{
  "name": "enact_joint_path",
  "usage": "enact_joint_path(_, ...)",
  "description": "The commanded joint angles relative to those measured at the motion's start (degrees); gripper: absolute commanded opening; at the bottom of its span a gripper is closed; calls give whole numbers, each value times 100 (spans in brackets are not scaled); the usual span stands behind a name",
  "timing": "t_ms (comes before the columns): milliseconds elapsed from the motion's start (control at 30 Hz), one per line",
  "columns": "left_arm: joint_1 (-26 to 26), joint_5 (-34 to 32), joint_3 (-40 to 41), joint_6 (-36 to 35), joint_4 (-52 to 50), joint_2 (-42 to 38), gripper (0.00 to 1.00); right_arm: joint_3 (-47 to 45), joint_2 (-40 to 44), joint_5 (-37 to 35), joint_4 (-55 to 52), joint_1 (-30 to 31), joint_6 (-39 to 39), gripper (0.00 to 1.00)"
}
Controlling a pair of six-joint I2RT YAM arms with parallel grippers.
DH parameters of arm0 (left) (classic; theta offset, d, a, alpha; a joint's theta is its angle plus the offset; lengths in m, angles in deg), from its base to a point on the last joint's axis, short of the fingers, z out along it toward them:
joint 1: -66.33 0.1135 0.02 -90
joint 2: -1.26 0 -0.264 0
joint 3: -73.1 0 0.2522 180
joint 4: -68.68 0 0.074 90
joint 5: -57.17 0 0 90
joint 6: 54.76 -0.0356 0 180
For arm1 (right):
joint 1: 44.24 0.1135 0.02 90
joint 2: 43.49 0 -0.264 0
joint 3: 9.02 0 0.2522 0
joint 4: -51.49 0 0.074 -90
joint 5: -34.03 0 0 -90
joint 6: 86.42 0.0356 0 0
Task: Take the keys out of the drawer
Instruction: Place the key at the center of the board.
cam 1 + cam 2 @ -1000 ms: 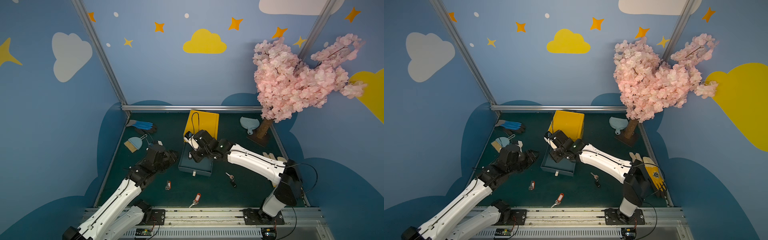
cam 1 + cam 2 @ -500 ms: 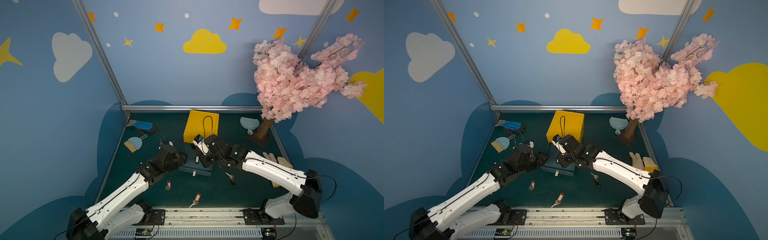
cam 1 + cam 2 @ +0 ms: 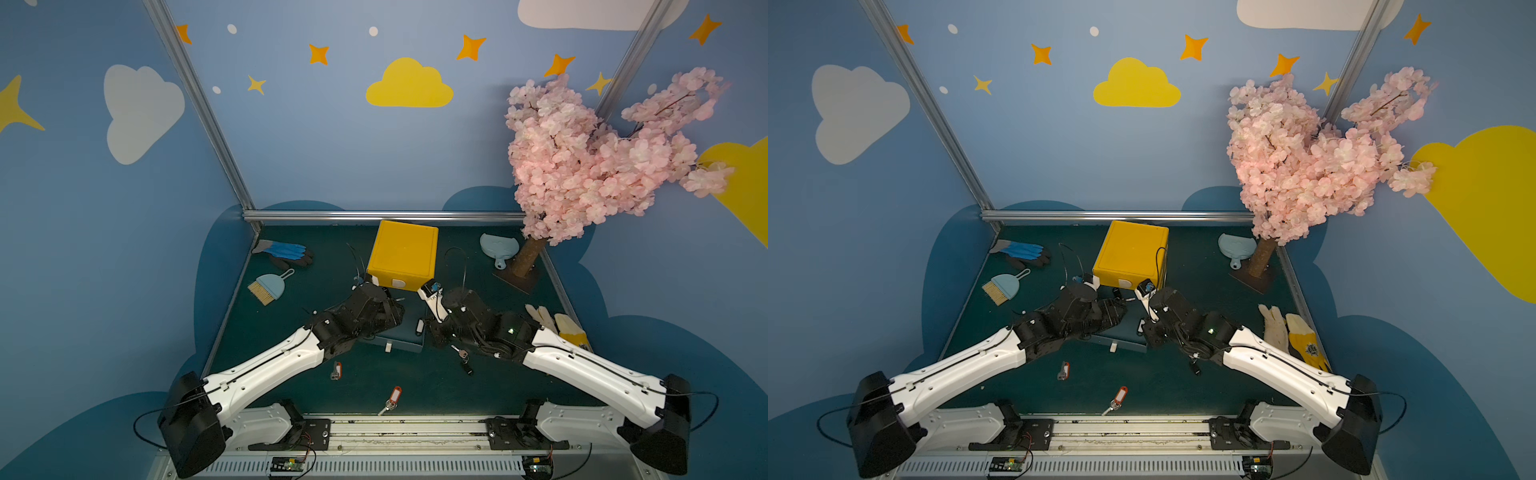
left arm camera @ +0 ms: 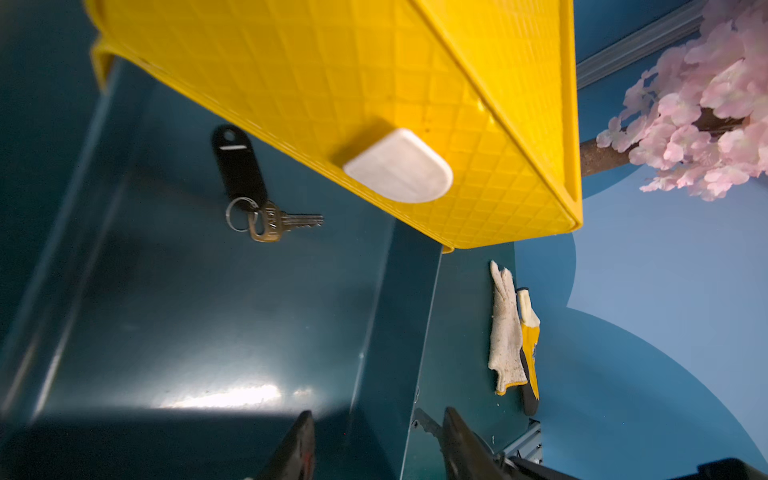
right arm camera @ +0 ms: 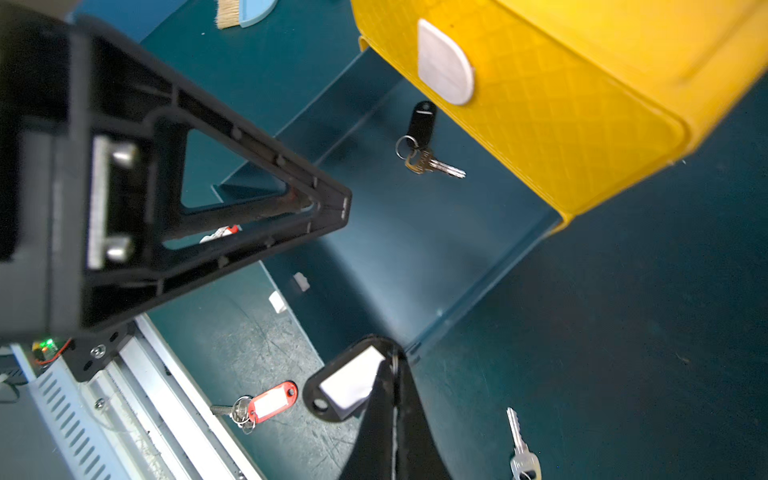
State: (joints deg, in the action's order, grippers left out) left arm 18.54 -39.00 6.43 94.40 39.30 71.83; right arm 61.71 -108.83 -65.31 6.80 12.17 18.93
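Left claw (image 4: 378, 415): half spread, empty, bottom centre of wrist frame, seemingly poised over drawer (image 4: 187, 332) to reach in.
Black-tag key (image 4: 249, 187): on drawer floor, upper left of the frame, well ahead of claw.
Right claw (image 5: 392, 365): pressed together, pinching white-label tag (image 5: 347, 384), bottom centre, likely bound for desk (image 5: 623, 332).
Red-tag key (image 5: 266, 405): out on desk, lower left.
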Motion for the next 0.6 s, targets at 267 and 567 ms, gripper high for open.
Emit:
enact_joint_path(267,-205,482,-657,-376,311,853,50,-825,1082,-560,-715,-456,918,0)
enact_joint_path(567,-272,747,-926,-404,472,1330,50,-1226,1451,-528,-1035,-767,1261,0)
